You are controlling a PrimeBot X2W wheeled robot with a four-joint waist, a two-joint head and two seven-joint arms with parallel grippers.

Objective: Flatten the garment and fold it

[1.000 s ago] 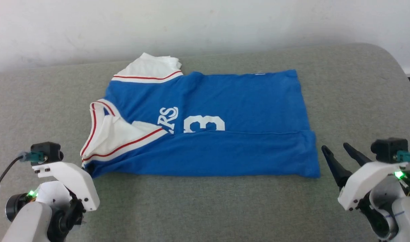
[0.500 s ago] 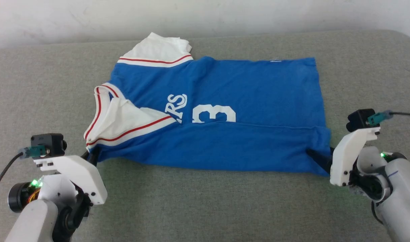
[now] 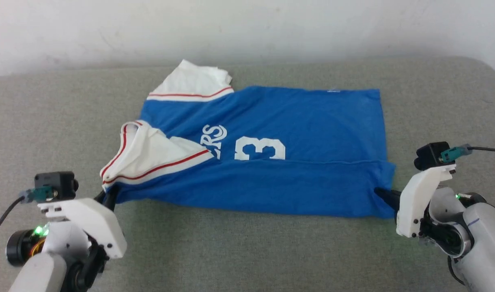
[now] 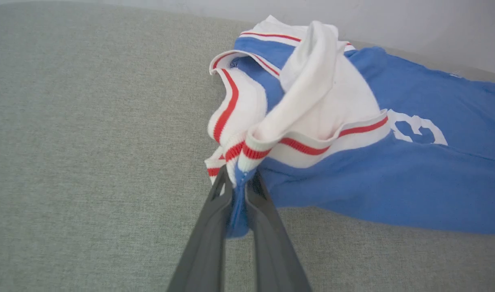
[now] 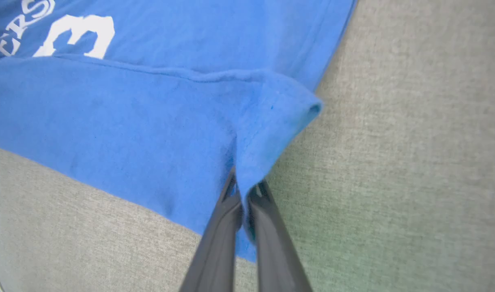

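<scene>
Right fingers (image 5: 217,247) have clamped the garment's (image 3: 312,121) hem corner, left fingers (image 4: 207,243) its sleeve edge.

Matt knit garment (image 3: 272,121), coarse woven cloth surface (image 3: 247,251)

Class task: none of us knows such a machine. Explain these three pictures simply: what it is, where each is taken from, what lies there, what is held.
It is a robot with two arms, each ending in a gripper with two long dark fingers. The wide picture comes from a camera on its head, looking down at a grey padded surface before a pale wall. The other two come from wrist cameras looking along each gripper's fingers. On the surface lies a garment: a blue jersey with white, red-striped sleeves and a white 3, its near edge folded over. The left gripper is shut on its near sleeve-end corner; the right gripper is shut on its near hem-end corner.
</scene>
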